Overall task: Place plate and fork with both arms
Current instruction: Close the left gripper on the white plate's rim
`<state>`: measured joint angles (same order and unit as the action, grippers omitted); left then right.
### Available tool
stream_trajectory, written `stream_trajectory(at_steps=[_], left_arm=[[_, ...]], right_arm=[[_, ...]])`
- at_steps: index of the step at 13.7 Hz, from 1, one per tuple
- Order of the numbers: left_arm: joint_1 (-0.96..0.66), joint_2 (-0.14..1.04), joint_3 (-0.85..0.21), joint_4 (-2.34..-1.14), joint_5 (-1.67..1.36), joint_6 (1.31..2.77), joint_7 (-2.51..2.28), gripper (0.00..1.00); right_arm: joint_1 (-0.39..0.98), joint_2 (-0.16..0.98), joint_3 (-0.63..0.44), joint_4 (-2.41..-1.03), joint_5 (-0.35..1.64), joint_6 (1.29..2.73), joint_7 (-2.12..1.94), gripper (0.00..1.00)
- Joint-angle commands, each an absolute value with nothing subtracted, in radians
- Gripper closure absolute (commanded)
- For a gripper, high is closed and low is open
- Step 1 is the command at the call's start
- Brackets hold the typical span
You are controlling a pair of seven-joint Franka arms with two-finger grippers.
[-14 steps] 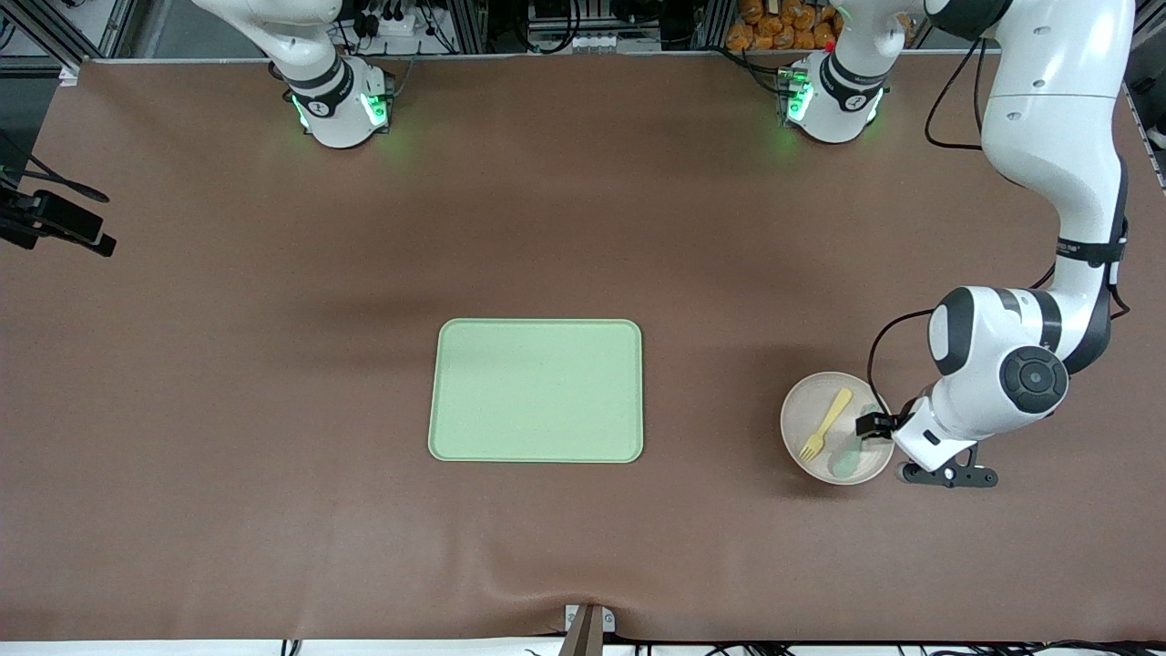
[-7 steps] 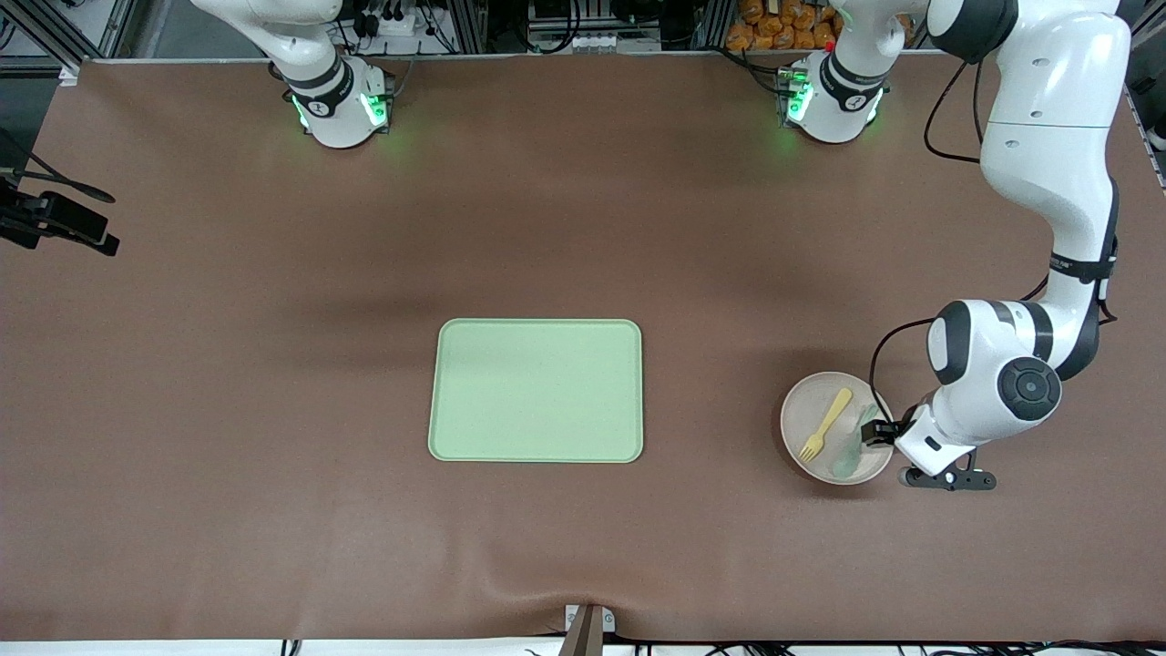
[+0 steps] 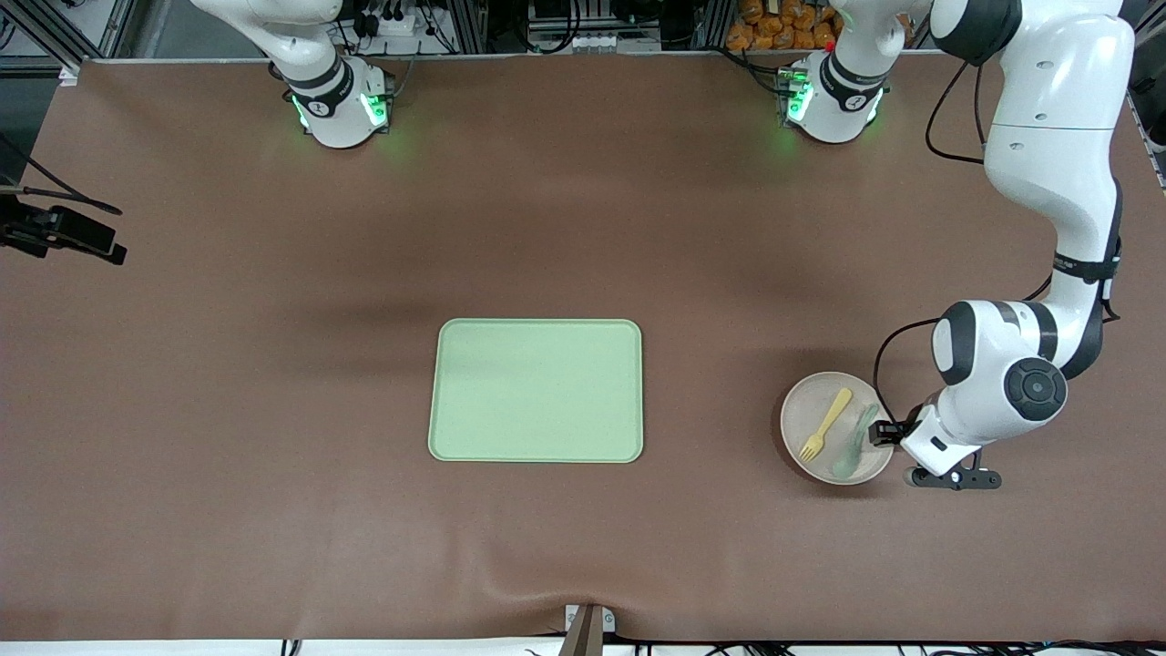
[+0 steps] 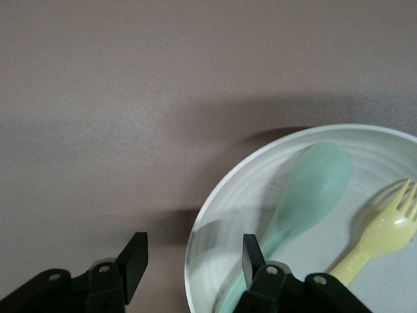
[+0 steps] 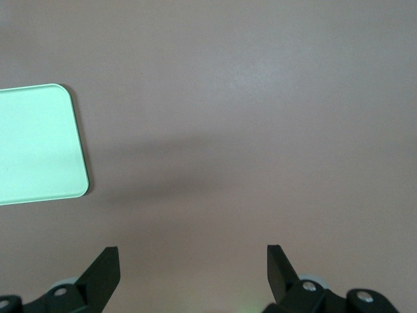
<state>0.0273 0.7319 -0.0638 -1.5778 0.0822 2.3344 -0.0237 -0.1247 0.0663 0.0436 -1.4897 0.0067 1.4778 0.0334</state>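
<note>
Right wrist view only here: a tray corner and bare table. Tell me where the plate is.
Observer: The plate sits on the table toward the left arm's end, apart from the tray.
Operator: My right gripper hangs open over bare table. Report what's on the plate.
Observer: The fork and a green spoon lie in it, side by side.
Operator: Give me the left arm.
Observer: The left gripper is low at the plate's rim, jaws open, one inside and one outside.
</note>
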Motion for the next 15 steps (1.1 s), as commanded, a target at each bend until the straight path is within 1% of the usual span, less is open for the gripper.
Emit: stream_trajectory(at_steps=[1,4,6,10,12,13,14,15], left_arm=[[0.034,0.735,-0.071,-1.591,0.06,2.349,-0.014,0.39],[0.037,0.738,-0.071,-1.592,0.058,2.349,-0.014,0.48],[0.034,0.745,-0.071,-1.591,0.057,2.349,-0.017,0.51],[0.037,0.75,-0.071,-1.591,0.04,2.349,-0.017,0.67],[0.037,0.752,-0.071,-1.591,0.028,2.349,-0.017,0.8],[0.035,0.752,-0.071,-1.591,0.028,2.349,-0.017,0.92],[0.034,0.752,-0.071,-1.591,0.028,2.349,-0.017,0.98],[0.034,0.752,-0.071,-1.591,0.028,2.349,-0.017,1.0]], right_arm=[[-0.117,0.063,0.04,-1.488,0.002,1.474,0.025,0.0],[-0.115,0.063,0.04,-1.486,0.0,1.473,0.034,0.0],[-0.114,0.063,0.04,-1.488,0.002,1.476,0.034,0.0],[-0.114,0.063,0.04,-1.489,0.003,1.474,0.034,0.0],[-0.112,0.063,0.04,-1.488,0.002,1.474,0.035,0.0],[-0.112,0.063,0.04,-1.489,0.002,1.474,0.035,0.0],[-0.113,0.063,0.04,-1.488,0.002,1.474,0.035,0.0],[-0.114,0.063,0.04,-1.488,0.003,1.474,0.035,0.0]])
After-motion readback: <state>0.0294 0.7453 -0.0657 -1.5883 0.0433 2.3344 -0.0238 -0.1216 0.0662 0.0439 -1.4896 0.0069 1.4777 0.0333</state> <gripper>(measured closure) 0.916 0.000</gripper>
